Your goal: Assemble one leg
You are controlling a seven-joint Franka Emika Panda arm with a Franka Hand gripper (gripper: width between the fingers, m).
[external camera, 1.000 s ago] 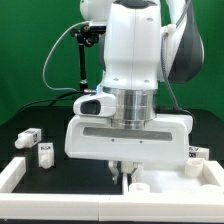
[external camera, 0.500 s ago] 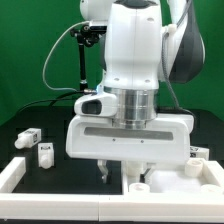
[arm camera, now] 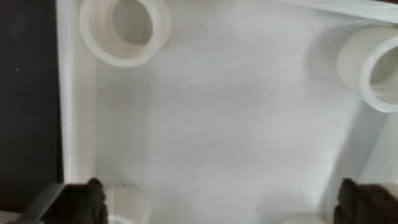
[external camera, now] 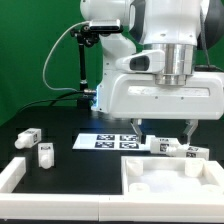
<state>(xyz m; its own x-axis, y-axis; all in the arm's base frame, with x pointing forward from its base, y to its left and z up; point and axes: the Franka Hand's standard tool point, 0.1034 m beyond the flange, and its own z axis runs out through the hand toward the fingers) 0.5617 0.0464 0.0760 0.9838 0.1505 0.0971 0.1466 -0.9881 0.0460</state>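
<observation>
**A:** Exterior view is showing the fingers (external camera: pixel 190 127) hanging spread wide, with nothing sitting between them. Are you seeing the same up close?

**B:** Yes. Wrist view is showing both dark fingertips (arm camera: pixel 80 203) standing far apart. Only the white tabletop (arm camera: pixel 214 130) is filling the picture past them, with its round sockets (arm camera: pixel 125 30) facing the camera.

**A:** Where is the leg lying?

**B:** The nearest leg (external camera: pixel 163 147) is lying on its side on the black bench (external camera: pixel 60 125). It is sitting just below the gap between the fingers and is not touching either one. A second leg (external camera: pixel 196 152) is resting just beside it, under the finger on the exterior view's right.

**A:** And the other pegs?

**B:** Two more legs (external camera: pixel 28 138) are sitting near each other, well apart from the fingers. The marker board (external camera: pixel 110 141) is lying flat between that pair and the fingers.

**A:** Is anything touching the tabletop?

**B:** I cannot tell whether the nearest leg is touching its rim; they are sitting very close.
</observation>
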